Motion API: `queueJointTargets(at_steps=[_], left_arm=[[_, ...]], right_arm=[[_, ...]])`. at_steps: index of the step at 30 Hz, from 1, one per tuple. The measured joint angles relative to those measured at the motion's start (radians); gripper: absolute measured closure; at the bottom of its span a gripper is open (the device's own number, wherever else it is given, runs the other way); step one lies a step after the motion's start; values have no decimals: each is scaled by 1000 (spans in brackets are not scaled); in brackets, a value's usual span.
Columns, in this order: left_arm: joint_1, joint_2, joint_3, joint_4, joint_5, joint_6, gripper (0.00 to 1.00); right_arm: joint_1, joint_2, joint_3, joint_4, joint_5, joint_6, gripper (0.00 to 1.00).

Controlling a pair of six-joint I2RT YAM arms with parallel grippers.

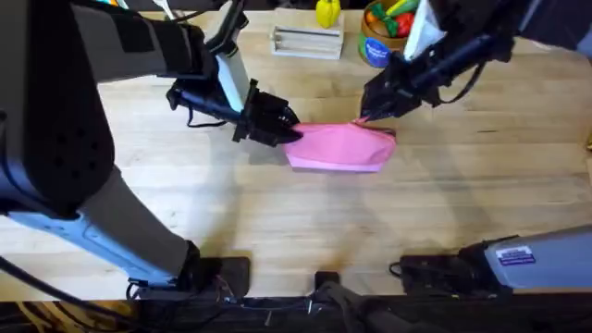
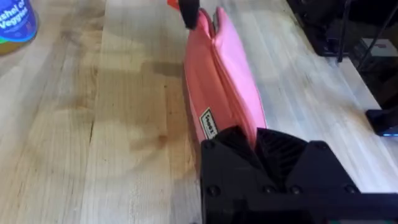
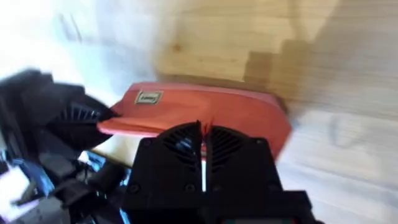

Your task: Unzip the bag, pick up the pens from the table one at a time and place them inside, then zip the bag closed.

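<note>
The table [image 1: 277, 213] is a wide spread of pale planks, and no loose pens can be made out on it — which suggests the loading part of the job is over, though whether the pens are inside cannot be confirmed, since the pouch hides its contents. At the far edge, toward 12 o'clock, sit a small pale tray [image 1: 306, 41] and a tub of toy vegetables [image 1: 382, 35], neither part of the work.

The bag [image 1: 340, 148] lies just past the middle of the table, its long axis running from 9 to 3 o'clock. In the left wrist view its zipper seam [image 2: 214, 62] looks drawn together along most of the visible length, so I judge the closing zip to be under way or nearly done, not the opening one — a judgement only.

The left gripper [image 1: 277, 125] is at the bag's 9 o'clock end, its black fingers narrowed onto the fabric there, pinning that end. The right gripper [image 1: 370, 109] comes in from 1 o'clock at the bag's 3 o'clock end; its fingers [image 3: 180, 146] stand nearly together over the top edge, seemingly pinched on the zipper pull, though the pull itself is too small to make out.

What is left, as I read it: finishing the zipper's travel, then letting go with both arms.
</note>
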Motion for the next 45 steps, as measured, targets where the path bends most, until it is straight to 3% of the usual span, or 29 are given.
queueJointTargets(at_steps=[10,19,25,33,34,40,42,45], left_arm=[[6,0,0,-19,-20,-1,957],[6,0,0,-26,-28,-2,957],[6,0,0,-29,-27,-3,958],[6,0,0,-29,-31,-2,958],[6,0,0,-29,-34,-2,958],[25,0,0,-30,-74,-2,958],[28,0,0,-30,-77,-2,958],[28,0,0,-30,-80,-2,959]], right_arm=[[-184,-8,0,-21,85,42,968],[-193,-8,-7,-47,171,120,968],[-192,-8,-86,-16,263,238,968],[-193,-27,-133,19,273,285,964],[-193,-41,-133,19,273,278,924],[-212,-208,-113,14,345,188,81],[-203,-283,-106,2,353,153,10],[-179,-389,-101,-31,361,104,4]])
